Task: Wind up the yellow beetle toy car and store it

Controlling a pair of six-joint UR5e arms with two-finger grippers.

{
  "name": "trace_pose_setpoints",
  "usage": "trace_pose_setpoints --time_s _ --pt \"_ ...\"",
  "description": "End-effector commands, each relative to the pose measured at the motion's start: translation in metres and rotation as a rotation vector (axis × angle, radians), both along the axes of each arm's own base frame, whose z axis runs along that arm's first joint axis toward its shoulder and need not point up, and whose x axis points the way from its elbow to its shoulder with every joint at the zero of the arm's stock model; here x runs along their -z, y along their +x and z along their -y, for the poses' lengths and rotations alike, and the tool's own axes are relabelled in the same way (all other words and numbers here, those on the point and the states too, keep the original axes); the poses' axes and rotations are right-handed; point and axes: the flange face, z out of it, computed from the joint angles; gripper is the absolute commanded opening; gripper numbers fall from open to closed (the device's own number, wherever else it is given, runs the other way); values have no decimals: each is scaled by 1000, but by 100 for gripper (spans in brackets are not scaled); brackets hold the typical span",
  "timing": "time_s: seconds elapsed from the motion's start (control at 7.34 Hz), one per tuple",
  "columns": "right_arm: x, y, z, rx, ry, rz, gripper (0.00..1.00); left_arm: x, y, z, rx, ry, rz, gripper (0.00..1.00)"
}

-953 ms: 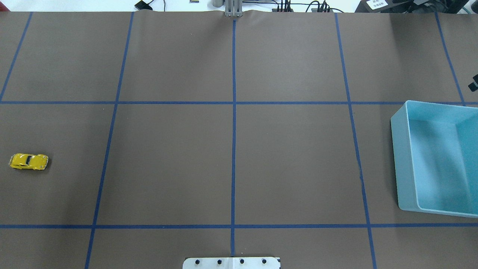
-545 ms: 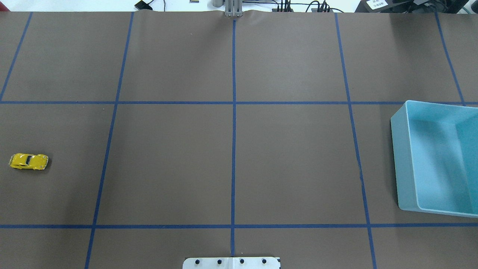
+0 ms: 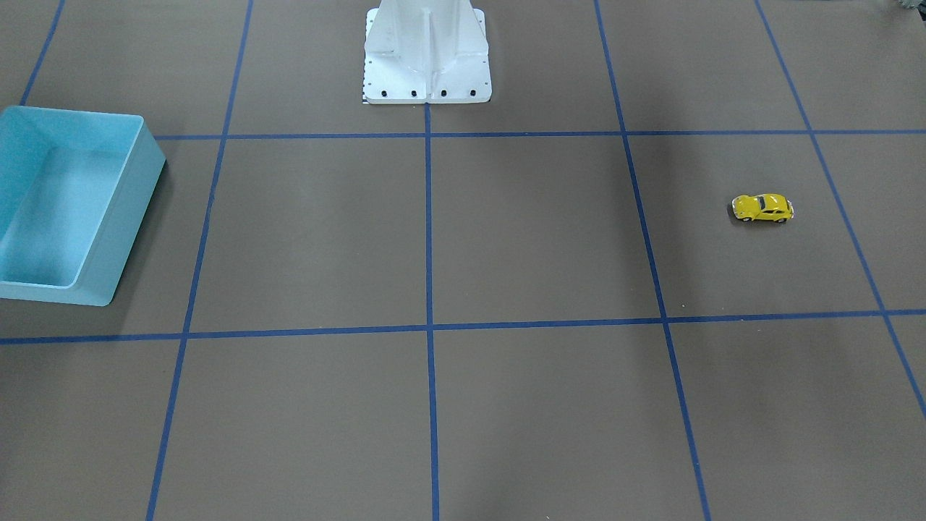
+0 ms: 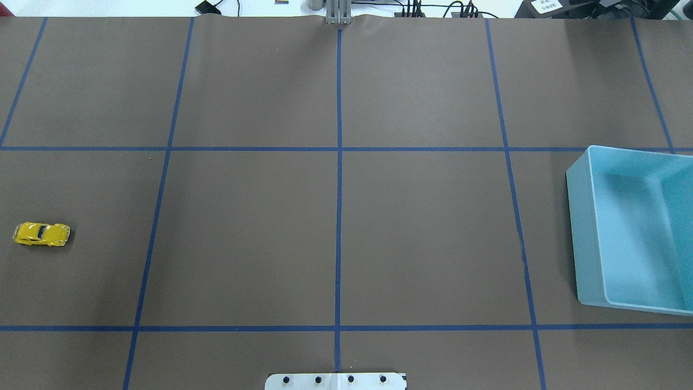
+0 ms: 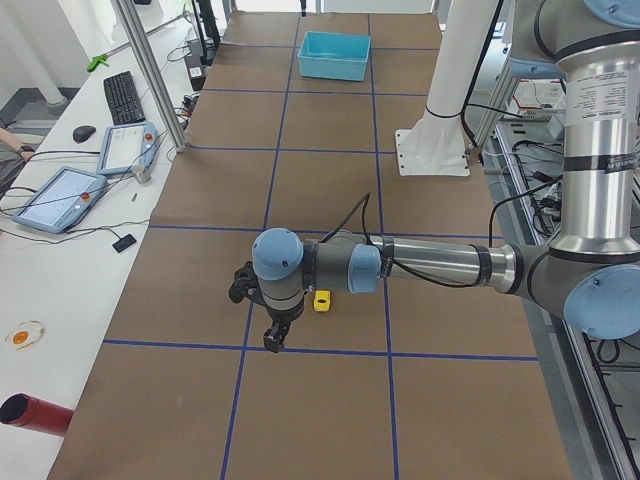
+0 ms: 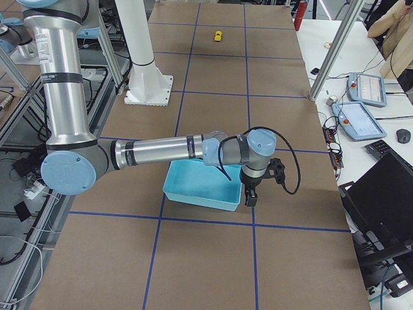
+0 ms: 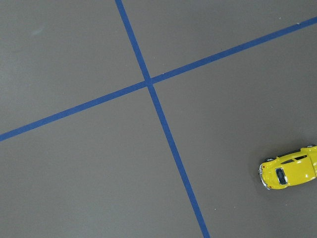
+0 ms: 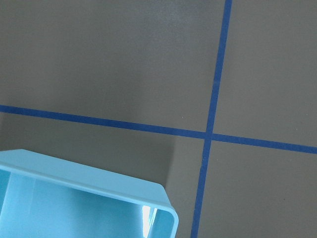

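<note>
The yellow beetle toy car (image 4: 41, 234) stands on its wheels on the brown mat, far to my left. It also shows in the front view (image 3: 762, 208), the left side view (image 5: 322, 301), the right side view (image 6: 218, 36) and the left wrist view (image 7: 290, 168). My left gripper (image 5: 273, 338) hangs above the mat just beside the car, apart from it. I cannot tell whether it is open or shut. My right gripper (image 6: 250, 197) hangs by a corner of the light blue bin (image 6: 193, 194). I cannot tell its state either.
The open light blue bin (image 4: 579, 227) stands at the mat's right edge and holds nothing; it also shows in the front view (image 3: 134, 217) and the right wrist view (image 8: 74, 173). The white robot base (image 3: 427, 65) is at the near middle. Blue tape lines grid the mat.
A small dark part at the right edge of the overhead view one second ago has gone from view. The car and the bin have not moved.
</note>
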Motion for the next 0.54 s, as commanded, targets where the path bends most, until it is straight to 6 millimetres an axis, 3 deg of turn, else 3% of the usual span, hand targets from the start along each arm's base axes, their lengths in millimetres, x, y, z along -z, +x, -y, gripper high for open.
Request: trace_pose_setpoints --time_s 0.0,0.27,0.41 --pt "-7 1 -3 -1 -14 0 100 5 0 0 0 9 1 100" --pt "-14 10 -4 -15 -22 -20 100 9 0 1 0 18 1 100" --pt "-14 19 -5 -33 -23 -19 100 22 3 2 -7 47 3 100"
